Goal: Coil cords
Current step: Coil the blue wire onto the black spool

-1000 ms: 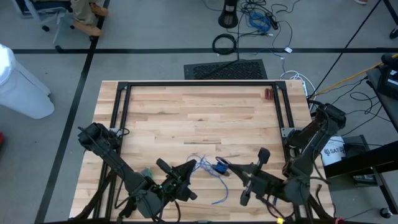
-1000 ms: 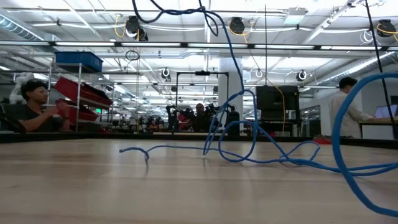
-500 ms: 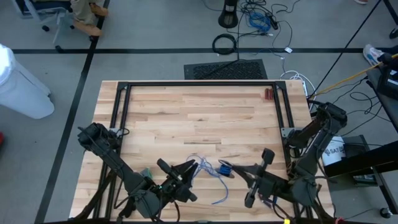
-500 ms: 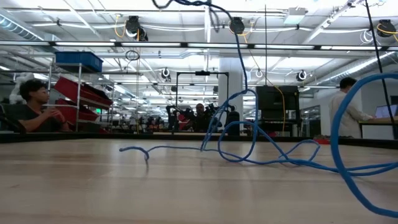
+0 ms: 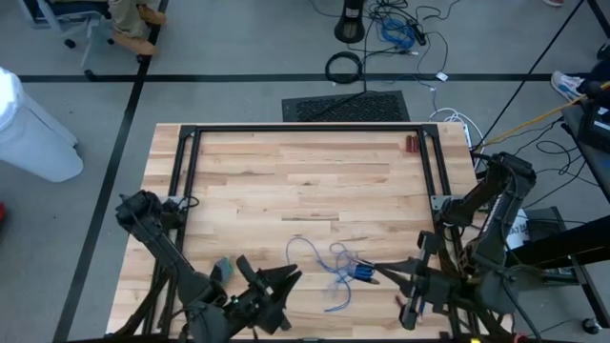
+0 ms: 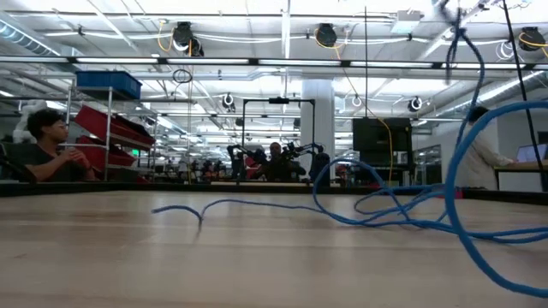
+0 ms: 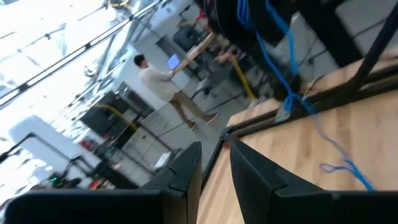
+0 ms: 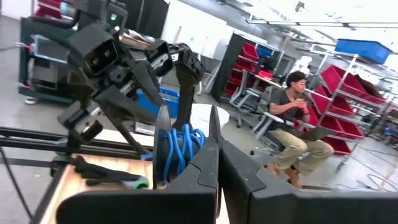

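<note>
The cord is thin and blue. Part of it is gathered into a small bundle of loops (image 5: pixel 360 272) at my right gripper (image 5: pixel 374 272), which is shut on it near the table's front, right of centre. The rest of the cord (image 5: pixel 319 259) lies in loose curves on the wood, with a free end (image 5: pixel 334 306) toward the near edge. In the low view a strand (image 6: pixel 462 128) climbs out of the top of the picture. My left gripper (image 5: pixel 286 277) stands open, left of the cord, with nothing between its fingers (image 7: pixel 186 171). My right gripper pinches several gathered loops of the cord (image 8: pixel 180 149) between its two shut fingers (image 8: pixel 208 155). The fingers lie level and come from the table's right side. The bundle is lifted clear, and the remaining cord hangs slack from it down to the table.
A grey-green tool (image 5: pixel 222 269) lies near the front left beside my left arm. A small reddish object (image 5: pixel 412 143) sits at the far right by the black frame (image 5: pixel 305 130). Bare wood spans the table's middle and far half. People sit beyond the table.
My left gripper has opened, let go of the cord and drawn back toward the near edge. My right gripper has carried the bundle toward the table's right edge and nearer. The raised strand has swung right, and the loose loops have settled lower on the table.
</note>
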